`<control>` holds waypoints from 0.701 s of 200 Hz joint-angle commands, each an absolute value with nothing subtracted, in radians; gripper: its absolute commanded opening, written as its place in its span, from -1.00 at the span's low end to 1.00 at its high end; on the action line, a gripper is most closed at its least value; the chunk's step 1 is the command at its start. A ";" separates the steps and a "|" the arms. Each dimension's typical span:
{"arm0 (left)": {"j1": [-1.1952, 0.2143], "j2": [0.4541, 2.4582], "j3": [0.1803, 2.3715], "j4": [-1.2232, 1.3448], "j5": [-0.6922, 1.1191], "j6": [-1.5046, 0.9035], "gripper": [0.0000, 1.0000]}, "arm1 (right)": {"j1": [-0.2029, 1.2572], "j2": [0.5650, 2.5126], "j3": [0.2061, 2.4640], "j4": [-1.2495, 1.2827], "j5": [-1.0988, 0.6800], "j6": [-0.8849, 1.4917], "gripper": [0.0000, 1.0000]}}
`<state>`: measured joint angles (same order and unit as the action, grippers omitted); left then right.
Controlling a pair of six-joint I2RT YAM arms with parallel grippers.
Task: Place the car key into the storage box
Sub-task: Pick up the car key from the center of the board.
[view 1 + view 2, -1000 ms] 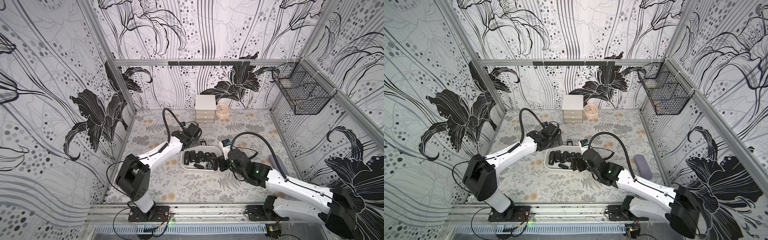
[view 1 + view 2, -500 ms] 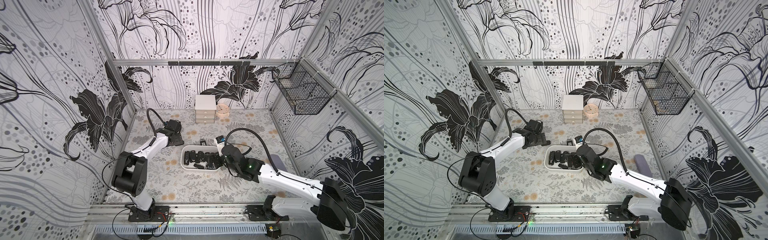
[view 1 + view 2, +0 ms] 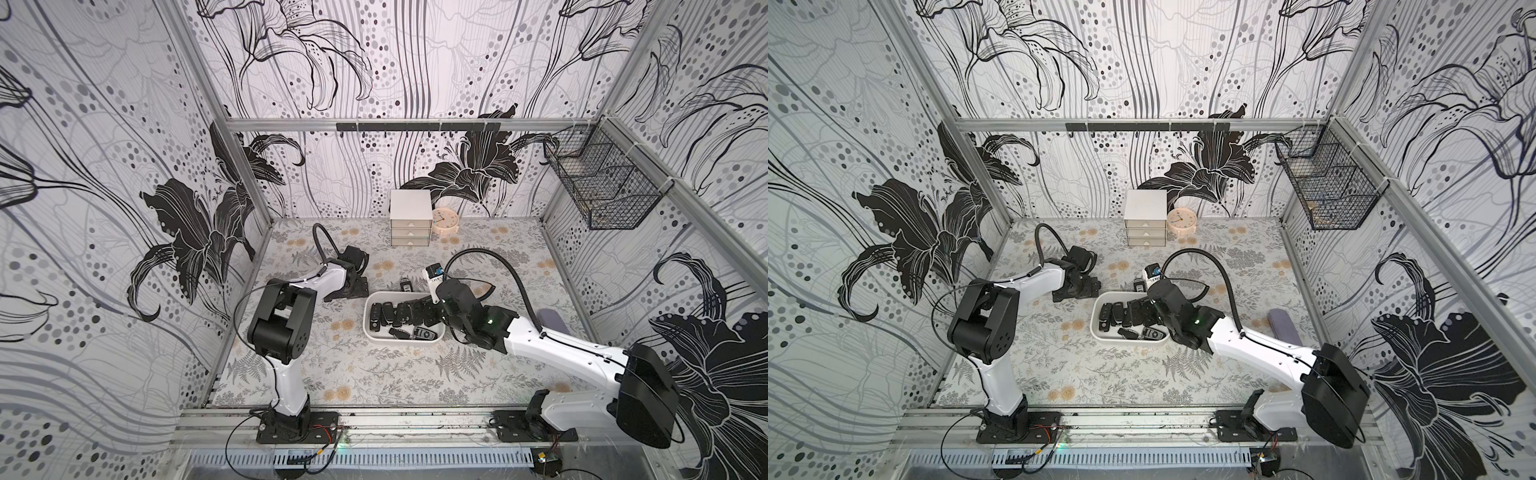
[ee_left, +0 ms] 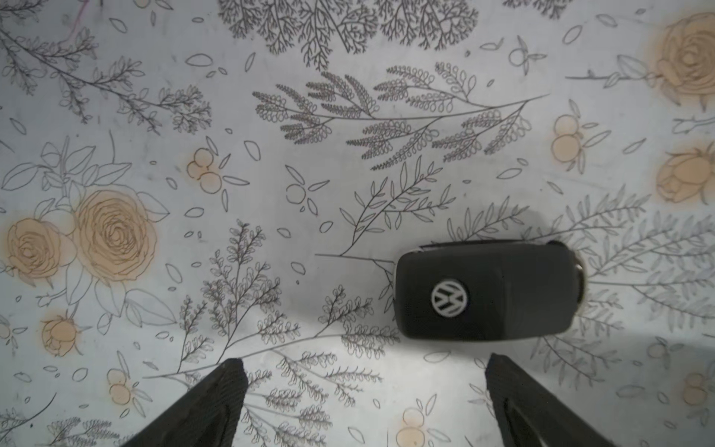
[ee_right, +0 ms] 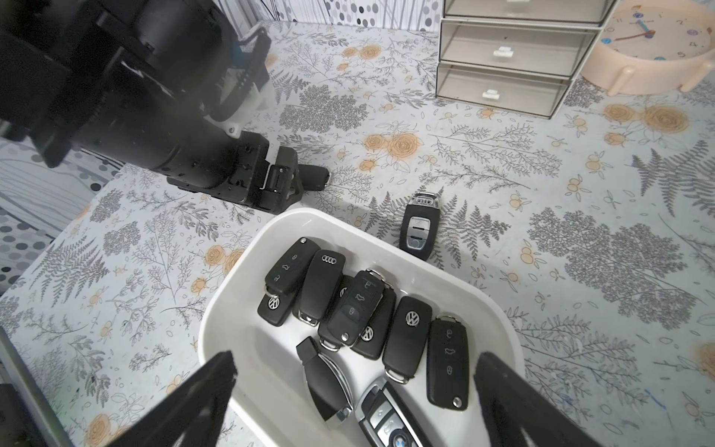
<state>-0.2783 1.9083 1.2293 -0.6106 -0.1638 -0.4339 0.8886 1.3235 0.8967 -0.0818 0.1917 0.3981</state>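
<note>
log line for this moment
left jaws open, vw key ahead on table, ungripped | right jaws open above storage box | box holds several keys | audi key on table beside box

drawer cabinet (image 3: 409,224) at back | clock (image 3: 445,219) just beside | wire basket (image 3: 598,187) mounted high

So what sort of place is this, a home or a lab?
Most likely a robot test cell, not a home: aluminium frame with printed flower panels, left arm and right arm bolted to a front rail, plus a mini drawer cabinet and a clock as props.
</note>
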 commanded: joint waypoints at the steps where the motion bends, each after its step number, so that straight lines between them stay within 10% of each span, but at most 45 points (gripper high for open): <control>1: -0.281 1.950 1.270 -0.597 -0.147 -0.394 0.99 | 0.872 1.337 0.935 -0.073 0.166 0.379 1.00; 140: -0.258 2.051 1.400 -0.584 -0.071 -0.390 0.39 | 0.821 1.392 0.974 -0.071 0.094 0.367 1.00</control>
<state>-0.2626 2.0212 1.3663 -0.5926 -0.0982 -0.3901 0.8276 1.3811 0.9424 -0.0822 0.1150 0.3790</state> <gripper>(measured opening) 0.718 0.999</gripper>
